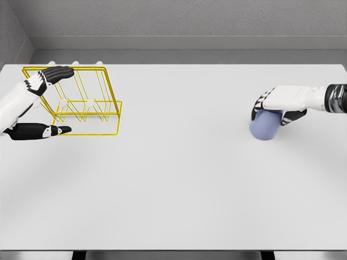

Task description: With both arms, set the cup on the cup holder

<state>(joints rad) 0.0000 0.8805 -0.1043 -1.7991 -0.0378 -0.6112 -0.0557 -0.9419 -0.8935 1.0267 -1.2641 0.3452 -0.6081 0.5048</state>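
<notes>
Wide white bench [179,179] with open room across its middle and front, and at its far left the yellow wire cup holder [87,97] sits near the left edge, an airy, springy-looking frame with the left robot hand [40,103] spread wide around its end, fingers over the top rail and thumb low by the base, though whether it is actually touching the wire is hard to tell. Far over on the right, well apart from the rack, the right robot hand [279,105] is curled down over the pale blue cup [264,125]. The cup looks light, rigid and smooth-walled, so a wrap around its body seems the safest hold before the long clear sweep leftward.
</notes>
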